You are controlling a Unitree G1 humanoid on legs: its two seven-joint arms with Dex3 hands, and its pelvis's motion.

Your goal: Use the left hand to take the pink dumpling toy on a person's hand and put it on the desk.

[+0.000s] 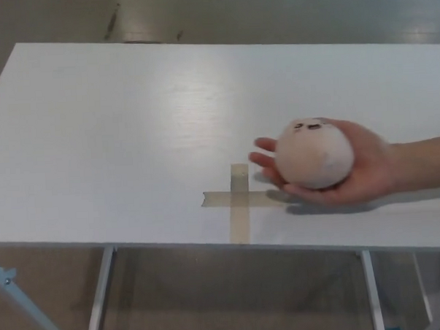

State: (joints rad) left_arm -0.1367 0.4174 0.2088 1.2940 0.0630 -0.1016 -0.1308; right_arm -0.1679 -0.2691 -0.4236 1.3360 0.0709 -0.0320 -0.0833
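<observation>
The pink dumpling toy [314,153] sat cupped in a person's hand [363,170] above the desk [117,140]; neither robot hand showed in view. It looked soft, light and plush, probably best pinched across its exposed top.

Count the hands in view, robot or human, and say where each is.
1. A person's open hand reaches in from the picture's right above the white desk, cradling the round pink dumpling toy. Neither robot hand is in view.
</observation>
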